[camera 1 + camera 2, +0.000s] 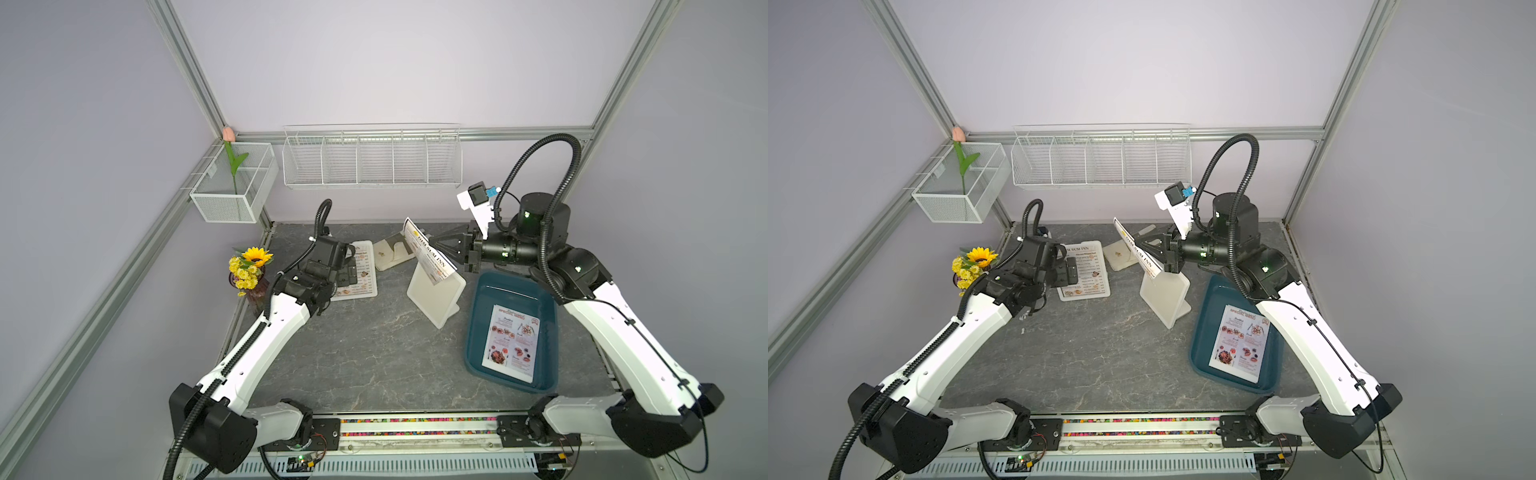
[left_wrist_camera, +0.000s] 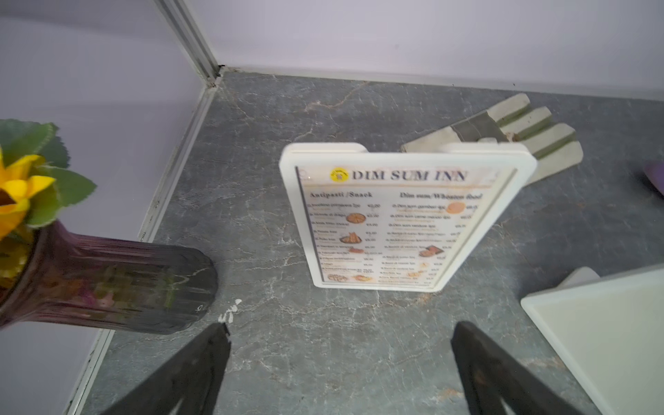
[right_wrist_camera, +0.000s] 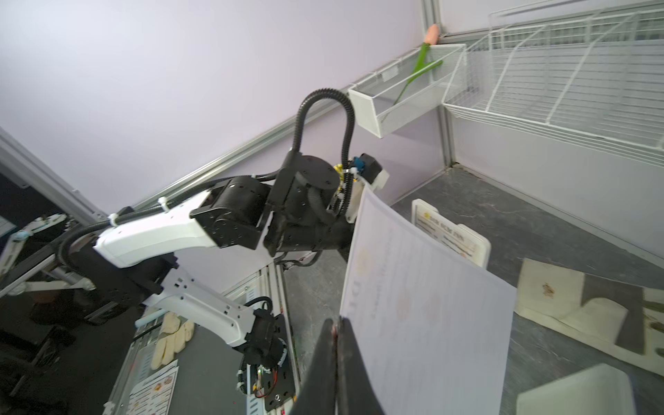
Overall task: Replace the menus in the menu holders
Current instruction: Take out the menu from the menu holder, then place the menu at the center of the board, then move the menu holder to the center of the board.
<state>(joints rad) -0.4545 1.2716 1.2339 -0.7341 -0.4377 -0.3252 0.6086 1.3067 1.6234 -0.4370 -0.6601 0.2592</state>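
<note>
Pinching menu (image 1: 432, 259) edge, right gripper (image 1: 436, 242) clamped, menu holder (image 1: 436, 299) just beside

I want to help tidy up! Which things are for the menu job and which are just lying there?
For the job: Dim Sum Inn menu in the right pincer; blank holder; filled holder; Special Menu sheet in the tray.
Just lying about: glove; sunflower vase; tulip; wire rack.

A grey table (image 1: 374, 353) veined in pale marble was seen, with a dark teal tray (image 1: 511, 295), a white menu holder (image 1: 432, 299), a black-headed menu (image 1: 422, 243), a red-headed menu (image 1: 513, 345), a yellow sunflower (image 1: 257, 255) and a purple ribbed vase (image 2: 107, 284).
</note>
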